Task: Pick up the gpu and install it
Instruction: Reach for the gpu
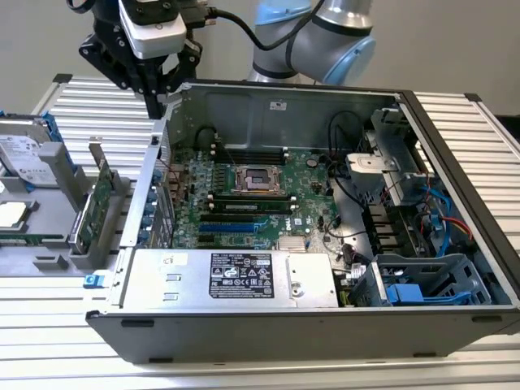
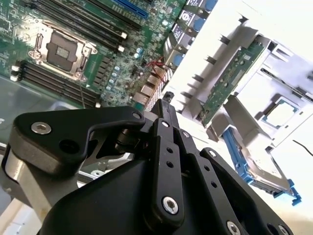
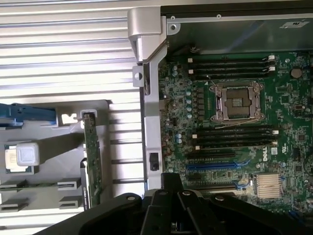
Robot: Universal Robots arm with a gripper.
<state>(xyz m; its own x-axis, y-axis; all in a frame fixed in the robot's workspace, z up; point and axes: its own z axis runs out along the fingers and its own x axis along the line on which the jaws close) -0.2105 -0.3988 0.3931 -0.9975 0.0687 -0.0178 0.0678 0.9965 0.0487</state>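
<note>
- We saw the black linkage gripper [image 1: 153, 103] hanging above the rear corner of the open grey metal computer case [image 1: 268, 101], toward the exterior view's left. Its fingers appeared drawn together to a point with nothing between them, so we judged it empty.
- The gpu [image 1: 95, 207], a thin rectangular card with a green circuit-board face, stood on its long edge in a slot of the pale grey plastic holder tray [image 1: 49, 250] just beside the case. It was well below the gripper and untouched by it. We took the upright stance to be deliberate, since it left the top edge free for a pinch from above.
- In the first wrist view the gpu [image 3: 92, 161] lay outside the case wall, and the gripper [image 3: 171, 177] sat nearer that wall than the card.
- The case lay on its side with the open face up, so the green motherboard [image 1: 260, 195] and its blue expansion slots [image 1: 231, 230] faced the arm. The slots were bare, so we judged that installation had not begun.
- A silver hard drive with a white label [image 1: 24, 154] sat in the same tray, apart from the gpu.
</note>
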